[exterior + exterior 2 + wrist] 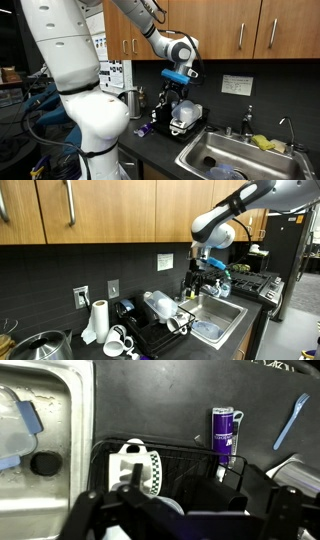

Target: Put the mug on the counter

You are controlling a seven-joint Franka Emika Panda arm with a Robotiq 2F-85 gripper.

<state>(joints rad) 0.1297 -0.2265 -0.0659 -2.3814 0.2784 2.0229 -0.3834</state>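
Gripper: the black two-fingered Robotiq gripper [185, 500] hangs above the sink-side end of the rack; in the wrist view its fingers [98, 512] stand wide apart along the bottom edge, clasping nothing; in both exterior views [176, 88] [205, 272] it is too small for the jaws to be judged.
Mug: the small white mug with a side handle and a chequered patch on its wall [133, 465] sits inside the rack, not on the counter; in the wrist view it lies at about 10 o'clock from the gripper's middle, not between the fingers.
Rack: the black wire dish rack [180, 450] stands on the counter just beside the sink; in both exterior views [190, 126] [150, 330] it holds several pale pieces of crockery (which of them is the mug cannot be told there).
Counter: the long matte black countertop [150, 400] fills the upper middle of the wrist view; an exterior view shows a bare stretch [158, 146] in front of the rack.
Sink: the stainless steel basin [50, 405] is set into the counter at 9 to 10 o'clock from the mug; it also shows in both exterior views [235, 158] [215, 318].
Purple object: a tall purple container [225, 430] lies on its side at 2 o'clock from the mug, at the rack's far edge.
Blue object: a slim light-blue utensil [293, 418] lies tilted on the counter, further out at 2 o'clock.
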